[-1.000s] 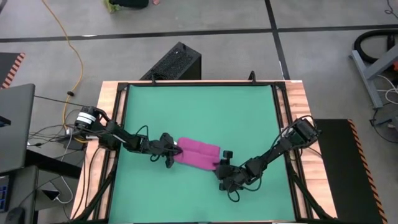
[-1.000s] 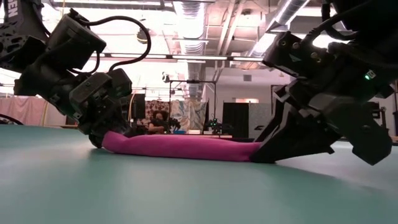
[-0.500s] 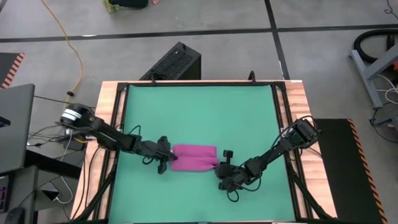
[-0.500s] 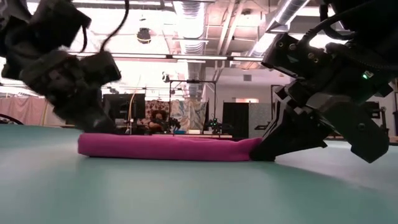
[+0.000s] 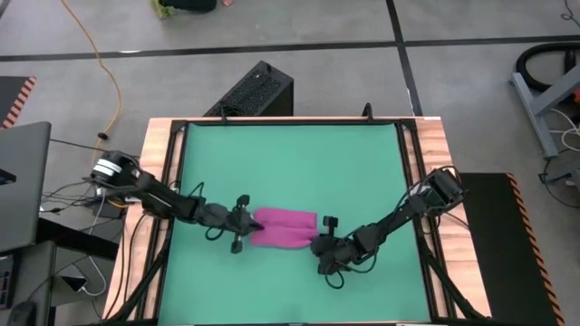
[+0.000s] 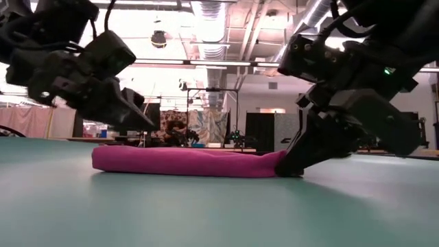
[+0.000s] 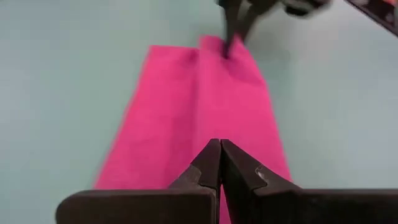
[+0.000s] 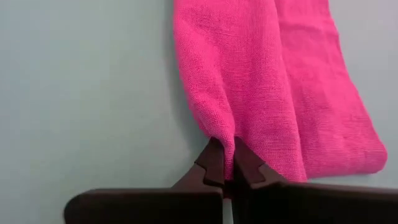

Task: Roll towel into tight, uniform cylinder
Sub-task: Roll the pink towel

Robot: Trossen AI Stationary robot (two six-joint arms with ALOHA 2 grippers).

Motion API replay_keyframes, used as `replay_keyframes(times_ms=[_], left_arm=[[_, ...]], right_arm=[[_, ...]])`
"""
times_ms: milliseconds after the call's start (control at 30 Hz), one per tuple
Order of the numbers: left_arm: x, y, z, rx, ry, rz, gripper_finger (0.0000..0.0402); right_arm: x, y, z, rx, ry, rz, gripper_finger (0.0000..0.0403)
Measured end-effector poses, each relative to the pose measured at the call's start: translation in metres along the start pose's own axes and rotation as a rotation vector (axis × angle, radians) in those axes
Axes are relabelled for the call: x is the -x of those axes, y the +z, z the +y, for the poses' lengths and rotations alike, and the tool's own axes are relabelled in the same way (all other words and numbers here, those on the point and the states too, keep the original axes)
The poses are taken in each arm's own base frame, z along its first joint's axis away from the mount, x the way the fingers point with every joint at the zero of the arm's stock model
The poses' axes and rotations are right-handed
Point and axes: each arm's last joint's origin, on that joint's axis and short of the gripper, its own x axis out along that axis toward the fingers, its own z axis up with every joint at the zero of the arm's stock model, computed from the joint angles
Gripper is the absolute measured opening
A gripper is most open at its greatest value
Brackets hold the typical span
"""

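The magenta-pink towel [image 5: 284, 227] lies on the green mat [image 5: 290, 154] as a flat, folded strip running left to right; it also shows in the low view [image 6: 185, 162]. Its white tag does not show. My left gripper [image 5: 248, 226] is shut and empty, a little above the towel's left end [image 6: 103, 158], with its fingertips [image 7: 219, 146] pointing along the strip. My right gripper [image 5: 319, 243] is shut on the towel's right end. My right gripper pinches the edge of the towel's right end [image 8: 225, 138] between its two fingers, where the cloth bunches into a small fold. The fingers [image 6: 291, 161] slant down from the table's right side. The whole towel lies on the mat, slack.
A dark wooden-edged frame [image 5: 412, 172] surrounds the mat. A black box [image 5: 258, 91] stands beyond the far edge and a laptop [image 5: 18, 181] sits off the left side. Bare mat lies near and far of the towel.
My left gripper has carried the towel's left end toward the table's near-left, so the slanted strip now lies level left to right. It has then come off that end and risen a little. My right gripper has closed on the right end.
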Motion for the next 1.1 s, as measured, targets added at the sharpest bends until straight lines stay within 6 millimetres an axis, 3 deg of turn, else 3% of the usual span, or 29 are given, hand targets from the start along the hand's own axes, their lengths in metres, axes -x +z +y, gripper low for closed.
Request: replay_keyframes(times_ms=[133,433,700,833,1100], left_arm=[[-0.008,-0.011,-0.008,-0.038,-0.024,0.001,0.0],[-0.022,-0.042,0.002,0.032,0.033,0.142,0.0],[-0.023,-0.044,0.0,0.138,-0.09,0.177,0.0],[-0.022,-0.045,-0.001,0.183,-0.114,0.187,0.0],[-0.022,-0.045,-0.003,0.218,-0.161,0.196,0.0]], right_arm=[[0.005,0.007,-0.005,-0.024,0.044,0.004,0.0014],[0.001,0.012,-0.013,-0.102,0.129,0.052,0.0014],[0.02,0.029,-0.029,-0.274,0.28,0.077,0.0013],[0.036,0.04,-0.049,-0.439,0.314,0.114,0.0013],[0.034,0.051,-0.078,-0.729,0.345,0.165,0.0013]])
